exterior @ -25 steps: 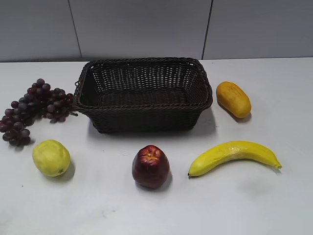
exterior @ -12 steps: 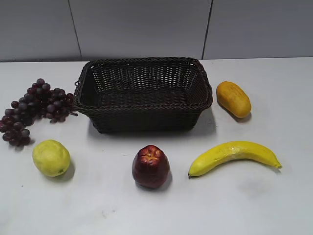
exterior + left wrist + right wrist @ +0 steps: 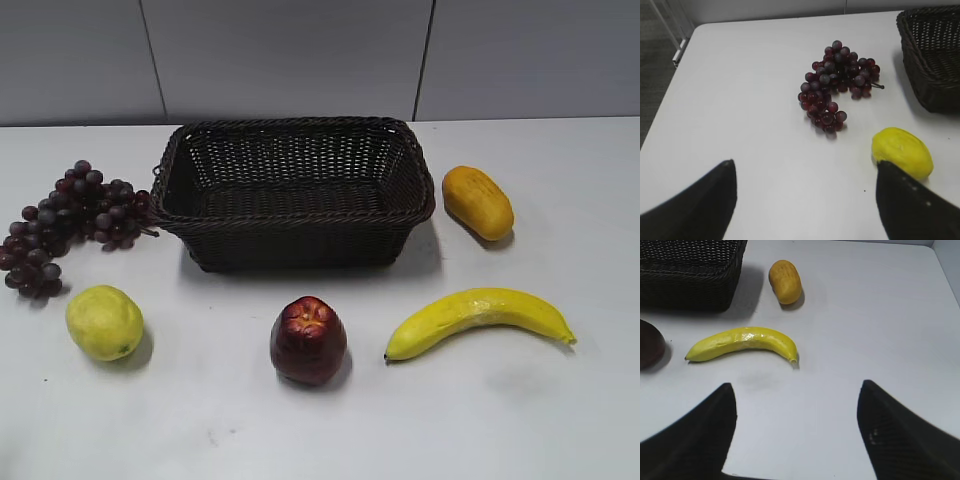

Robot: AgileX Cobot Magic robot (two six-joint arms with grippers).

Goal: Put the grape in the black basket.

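The grape bunch (image 3: pixel 65 222), dark purple-red, lies on the white table left of the black basket (image 3: pixel 296 222). It also shows in the left wrist view (image 3: pixel 836 84), ahead of my left gripper (image 3: pixel 804 162). The black basket's corner (image 3: pixel 932 60) is at that view's upper right. My left gripper is open and empty, well short of the grapes. My right gripper (image 3: pixel 797 385) is open and empty above bare table, near the banana (image 3: pixel 742 343). The basket's wall (image 3: pixel 687 282) is at the upper left of the right wrist view. Neither gripper shows in the exterior view.
A yellow lemon-like fruit (image 3: pixel 104 322) sits front left, also in the left wrist view (image 3: pixel 901 151). A dark red apple (image 3: pixel 308 339) is front centre. The banana (image 3: pixel 478 318) lies front right. An orange-yellow fruit (image 3: pixel 477 202) lies right of the basket. The table's left edge (image 3: pixel 670 85) is near.
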